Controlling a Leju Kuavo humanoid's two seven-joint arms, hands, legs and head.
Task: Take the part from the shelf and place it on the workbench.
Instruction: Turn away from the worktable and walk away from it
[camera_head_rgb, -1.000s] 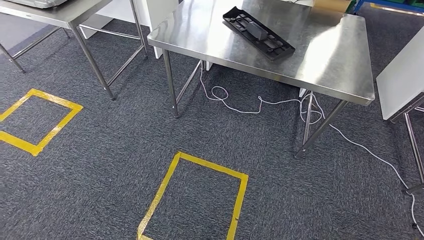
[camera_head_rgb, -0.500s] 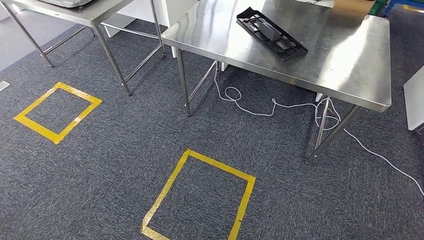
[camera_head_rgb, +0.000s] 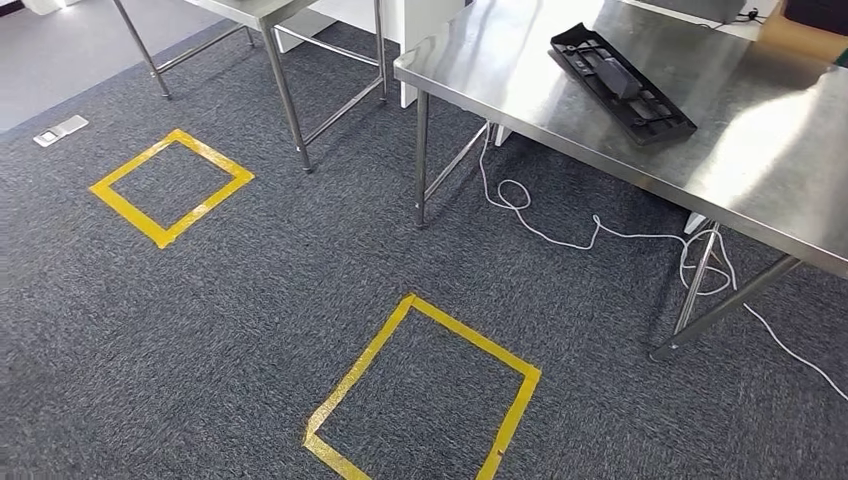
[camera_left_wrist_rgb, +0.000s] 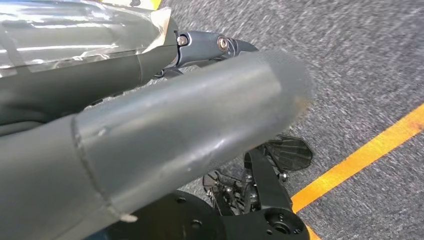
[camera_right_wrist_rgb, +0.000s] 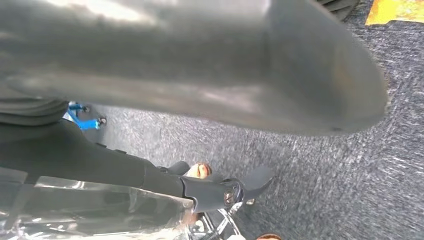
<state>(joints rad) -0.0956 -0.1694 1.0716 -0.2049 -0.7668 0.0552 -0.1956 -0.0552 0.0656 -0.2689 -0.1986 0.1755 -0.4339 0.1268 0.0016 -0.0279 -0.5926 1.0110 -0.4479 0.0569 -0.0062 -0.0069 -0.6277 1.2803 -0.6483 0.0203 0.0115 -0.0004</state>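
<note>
Black part (camera_head_rgb: 622, 85) on steel workbench (camera_head_rgb: 760, 150)

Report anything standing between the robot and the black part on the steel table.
Nothing visible blocks it. The black part lies on the steel table, with bare tabletop out to the near edge. The approach is carpet with a yellow tape square; a white cable lies under the table.

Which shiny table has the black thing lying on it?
The big stainless steel table on the right holds the flat black plastic part. The other steel table, further left at the top edge, shows little more than a corner and legs.
</note>
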